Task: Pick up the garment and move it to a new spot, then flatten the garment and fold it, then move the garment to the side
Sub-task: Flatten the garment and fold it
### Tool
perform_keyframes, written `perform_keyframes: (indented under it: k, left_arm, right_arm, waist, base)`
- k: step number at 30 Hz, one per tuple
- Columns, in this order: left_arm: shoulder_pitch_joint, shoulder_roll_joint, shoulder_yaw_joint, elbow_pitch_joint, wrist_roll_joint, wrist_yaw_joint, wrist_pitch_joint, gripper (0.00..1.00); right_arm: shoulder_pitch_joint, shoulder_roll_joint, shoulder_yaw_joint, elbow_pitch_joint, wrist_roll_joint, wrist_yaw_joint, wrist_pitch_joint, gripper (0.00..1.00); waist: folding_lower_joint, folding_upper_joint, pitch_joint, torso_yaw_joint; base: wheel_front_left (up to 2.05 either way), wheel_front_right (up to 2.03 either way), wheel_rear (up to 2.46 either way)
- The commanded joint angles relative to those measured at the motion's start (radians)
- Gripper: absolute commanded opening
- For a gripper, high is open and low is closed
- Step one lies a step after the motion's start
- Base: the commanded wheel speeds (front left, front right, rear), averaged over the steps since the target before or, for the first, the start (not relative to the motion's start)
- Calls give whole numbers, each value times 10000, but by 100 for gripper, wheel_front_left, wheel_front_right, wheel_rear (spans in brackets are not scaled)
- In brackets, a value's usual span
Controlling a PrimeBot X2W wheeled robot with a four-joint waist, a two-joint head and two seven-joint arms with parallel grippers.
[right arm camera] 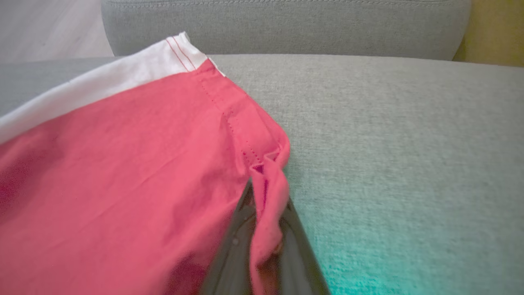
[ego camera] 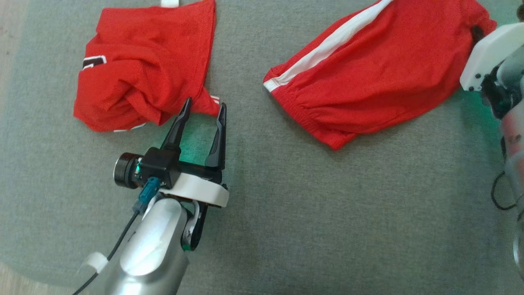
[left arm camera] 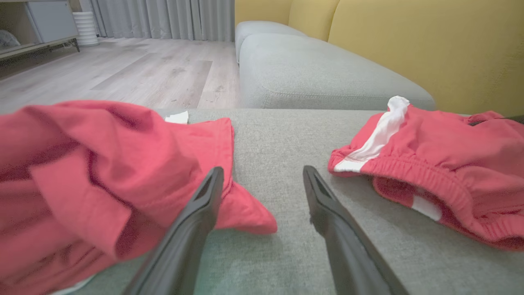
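Note:
The garment [ego camera: 368, 78], red shorts with a white side stripe and an elastic waistband, lies spread on the grey cushion at the upper right. My right gripper [ego camera: 475, 32] is at its far right edge. In the right wrist view the right gripper [right arm camera: 268, 196] is shut on a pinched fold of the garment's [right arm camera: 123, 164] red hem. My left gripper [ego camera: 205, 103] stands open on the cushion left of the garment, with a corner of the other red cloth loose between its fingers. In the left wrist view the left gripper [left arm camera: 263, 170] points between the two cloths, with the garment [left arm camera: 450, 155] on the right.
A second red cloth [ego camera: 143, 61] lies crumpled at the upper left, one corner touching my left gripper's fingers, and it shows again [left arm camera: 82, 172] in the left wrist view. The grey cushion [ego camera: 327, 205] bears both. Beyond it are a grey sofa seat [left arm camera: 307, 69], a yellow backrest [left arm camera: 430, 41] and wooden floor [left arm camera: 123, 69].

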Motion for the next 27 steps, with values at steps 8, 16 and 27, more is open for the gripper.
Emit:
perform_keyframes:
  k: [8, 16, 27]
  left_arm:
    - [111, 75, 541, -107, 181, -96, -95, 100]
    - [576, 102, 802, -37, 309, -153, -95, 100]
    - [921, 110, 964, -31, 459, -251, -95, 100]
  right_arm:
    - [686, -325, 65, -131, 1027, -17, -1164, 0]
    - [1735, -1151, -837, 28, 1747, -17, -2092, 0]
    - [2429, -1469, -2284, 780, 1202, -17, -3247, 0]
  waist:
    - [0, 0, -872, -633]
    - [0, 0, -1648, -1209]
    - [0, 0, -1961, -1387]
  base:
    - [0, 0, 0]
    - [0, 0, 0]
    - [0, 0, 0]
